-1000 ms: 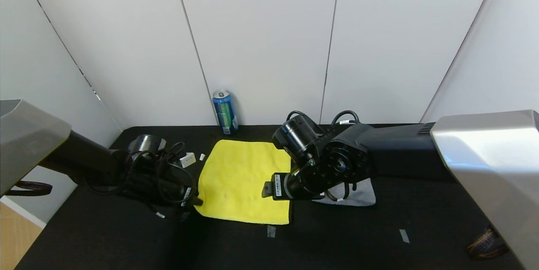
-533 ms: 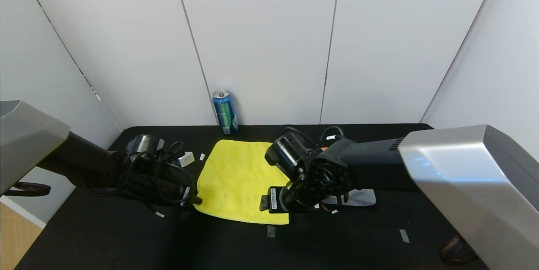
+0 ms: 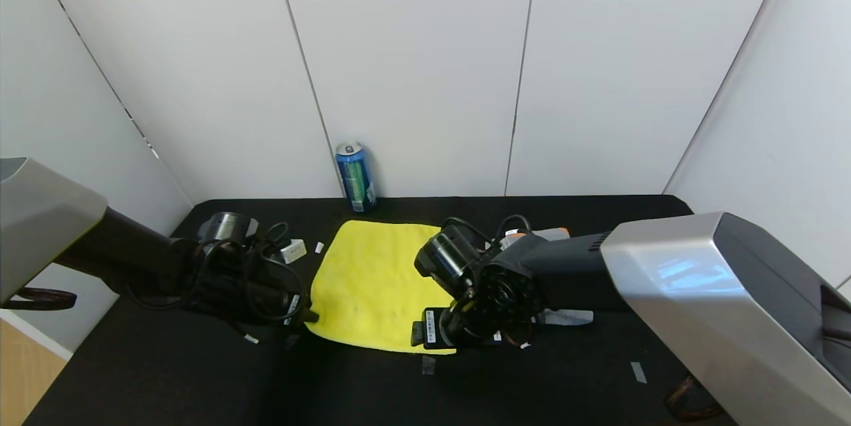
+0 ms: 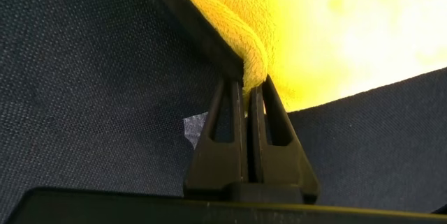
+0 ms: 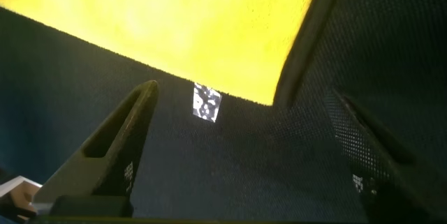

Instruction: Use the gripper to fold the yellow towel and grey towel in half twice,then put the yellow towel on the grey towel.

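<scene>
Step looks like the first fold of the yellow towel (image 3: 372,283), lying flat mid-worktop toward the back edge. Left gripper (image 4: 253,88) pinches its near-left corner, fingers pressed together on the fluffy cloth. Right gripper (image 5: 244,123), fingers spread, hovers over the near-right corner (image 5: 269,84); next it must drop and clamp there. Grey towel (image 3: 565,317) mostly hidden behind right arm.

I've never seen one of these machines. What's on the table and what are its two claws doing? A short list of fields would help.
Surface: black table
Yellow towel: spread flat, unfolded
Grey towel: mostly hidden behind the right arm
Drink can: upright by the back wall
Left gripper: shut on the yellow towel's near left corner
Right gripper: open, just above the table at the towel's near right corner
</scene>
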